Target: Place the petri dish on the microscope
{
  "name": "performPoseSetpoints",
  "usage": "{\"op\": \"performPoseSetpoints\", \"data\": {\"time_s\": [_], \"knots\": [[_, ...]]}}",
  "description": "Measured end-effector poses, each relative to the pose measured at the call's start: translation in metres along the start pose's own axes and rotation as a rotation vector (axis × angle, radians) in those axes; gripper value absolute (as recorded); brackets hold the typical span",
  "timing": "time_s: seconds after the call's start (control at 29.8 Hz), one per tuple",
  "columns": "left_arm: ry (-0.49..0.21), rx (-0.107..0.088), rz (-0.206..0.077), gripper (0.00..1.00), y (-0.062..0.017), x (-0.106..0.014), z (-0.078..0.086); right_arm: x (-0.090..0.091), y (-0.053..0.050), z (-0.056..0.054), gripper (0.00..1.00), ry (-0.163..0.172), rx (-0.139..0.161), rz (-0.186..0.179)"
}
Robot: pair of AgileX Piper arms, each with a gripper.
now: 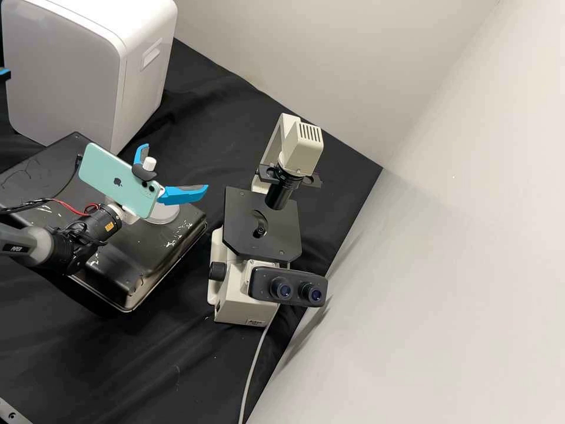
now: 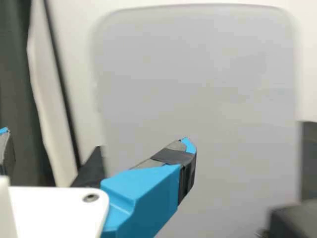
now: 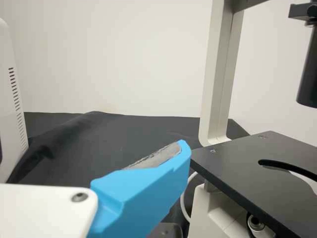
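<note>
The right gripper [image 1: 174,169] hangs over the petri dish [image 1: 166,217] on a black box [image 1: 135,265], fingers spread wide, holding nothing. The microscope [image 1: 235,288] stands just beside the box

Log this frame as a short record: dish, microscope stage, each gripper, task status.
petri dish: on the dark tray, partly hidden under the right arm's wrist
microscope stage: bare, nothing placed on it
right gripper: open, just above the petri dish, beside the microscope stage
left gripper: open, holding nothing, facing the white appliance
task status: petri dish not yet lifted or placed
</note>
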Motion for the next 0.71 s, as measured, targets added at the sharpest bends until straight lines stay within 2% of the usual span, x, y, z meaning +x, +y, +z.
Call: {"op": "performPoseSetpoints", "data": {"time_s": [0.07, 0.2, 0.27, 0.4, 0.57, 0.71], "knots": [[-0.019, 0.016, -0.014, 1.0, -0.0037, -0.003, 0.005, 0.0, 0.0, 0.0, 1.0, 0.0, 0.0, 0.0], [-0.027, 0.01, -0.047, 1.0, -0.0118, -0.013, 0.01, 0.0, 0.0, 0.0, 1.0, 0.0, 0.0, 0.0], [-0.025, -0.002, -0.052, 1.0, -0.0137, -0.02, 0.012, 0.0, 0.0, 0.0, 1.0, 0.0, 0.0, 0.0], [-0.014, -0.011, -0.064, 1.0, -0.0169, -0.028, 0.018, 0.0, 0.0, 0.0, 1.0, 0.0, 0.0, 0.0], [-0.025, -0.012, -0.079, 1.0, -0.0211, -0.04, 0.022, 0.0, 0.0, 0.0, 1.0, 0.0, 0.0, 0.0], [-0.045, -0.013, -0.071, 1.0, -0.0224, -0.049, 0.022, 0.0, 0.0, 0.0, 1.0, 0.0, 0.0, 0.0]]}}
